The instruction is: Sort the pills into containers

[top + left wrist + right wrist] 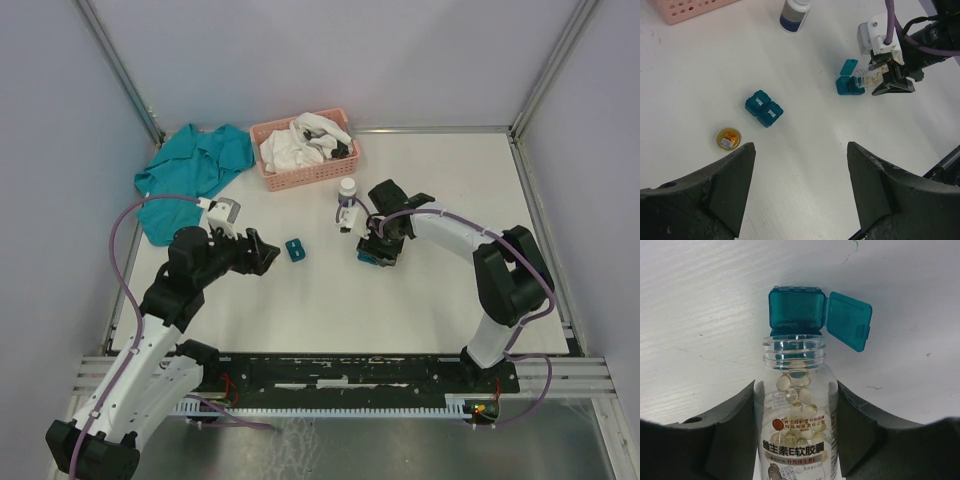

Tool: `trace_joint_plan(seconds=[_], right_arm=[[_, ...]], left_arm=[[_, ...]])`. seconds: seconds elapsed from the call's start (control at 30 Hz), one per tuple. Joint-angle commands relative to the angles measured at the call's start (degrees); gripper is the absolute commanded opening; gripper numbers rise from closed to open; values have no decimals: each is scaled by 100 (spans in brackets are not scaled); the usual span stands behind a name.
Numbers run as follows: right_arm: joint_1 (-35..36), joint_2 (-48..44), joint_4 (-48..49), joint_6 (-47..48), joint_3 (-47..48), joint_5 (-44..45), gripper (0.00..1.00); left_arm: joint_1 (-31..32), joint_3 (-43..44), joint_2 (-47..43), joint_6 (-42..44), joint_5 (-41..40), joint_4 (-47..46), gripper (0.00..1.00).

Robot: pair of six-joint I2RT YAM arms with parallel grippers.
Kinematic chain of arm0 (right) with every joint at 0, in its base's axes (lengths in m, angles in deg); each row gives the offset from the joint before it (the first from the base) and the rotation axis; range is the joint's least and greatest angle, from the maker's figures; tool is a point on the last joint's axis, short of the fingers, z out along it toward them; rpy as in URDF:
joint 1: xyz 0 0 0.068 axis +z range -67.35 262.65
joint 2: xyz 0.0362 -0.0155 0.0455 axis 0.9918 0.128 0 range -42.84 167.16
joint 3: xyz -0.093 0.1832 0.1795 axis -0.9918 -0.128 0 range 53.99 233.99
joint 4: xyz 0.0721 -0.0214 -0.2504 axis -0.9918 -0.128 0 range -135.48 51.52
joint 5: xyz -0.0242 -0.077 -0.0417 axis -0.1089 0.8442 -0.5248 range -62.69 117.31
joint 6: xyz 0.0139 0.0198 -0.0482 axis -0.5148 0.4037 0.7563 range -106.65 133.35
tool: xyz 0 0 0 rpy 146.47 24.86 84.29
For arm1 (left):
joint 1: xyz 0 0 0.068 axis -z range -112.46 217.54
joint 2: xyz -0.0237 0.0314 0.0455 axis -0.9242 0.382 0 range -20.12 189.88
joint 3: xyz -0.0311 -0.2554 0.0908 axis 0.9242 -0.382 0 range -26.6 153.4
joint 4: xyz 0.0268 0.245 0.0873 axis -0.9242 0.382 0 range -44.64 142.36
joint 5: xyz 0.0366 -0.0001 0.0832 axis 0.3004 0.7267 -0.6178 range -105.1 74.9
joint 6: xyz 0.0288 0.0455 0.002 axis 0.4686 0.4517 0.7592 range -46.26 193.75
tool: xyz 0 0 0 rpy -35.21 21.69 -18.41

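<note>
My right gripper [796, 407] is shut on a clear, uncapped pill bottle [797, 435] holding several pale yellow softgel pills [800, 381]. The bottle is tipped, its mouth at the edge of an open teal container [796, 309] whose lid [850, 320] is flipped back. In the top view this gripper [380, 245] is over that container [370, 259]. A second, closed teal container [764, 108] lies left of it on the table, also in the top view [295, 250]. My left gripper [800, 185] is open and empty, just left of the closed container in the top view [262, 252].
A gold bottle cap [729, 139] lies near the closed container. A white bottle [347, 200] stands behind the right gripper. A pink lattice basket [340, 165] with white cloth sits at the back, a teal cloth [195, 170] at the back left.
</note>
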Motion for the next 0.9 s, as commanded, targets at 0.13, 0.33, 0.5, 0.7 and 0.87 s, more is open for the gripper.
trace_joint_plan(seconds=[0.13,0.33,0.5,0.7,0.87], right_arm=[[29,-167,315,-88,-7,342,1],[21,-111,220,-65,100,484,0],[50,-96,249,-24,54,555,1],[21,-82,56,43,113,436,1],[38,-73,107,16,94,420,1]], left_arm=[[-42,-17,-59,134,145,-288,81],[-46,-21,-66,130,154,-288,81],[-46,-25,-61,127,161,-288,81],[-54,-23,-83,127,159,-288,81],[-52,-20,-86,129,166,-286,81]])
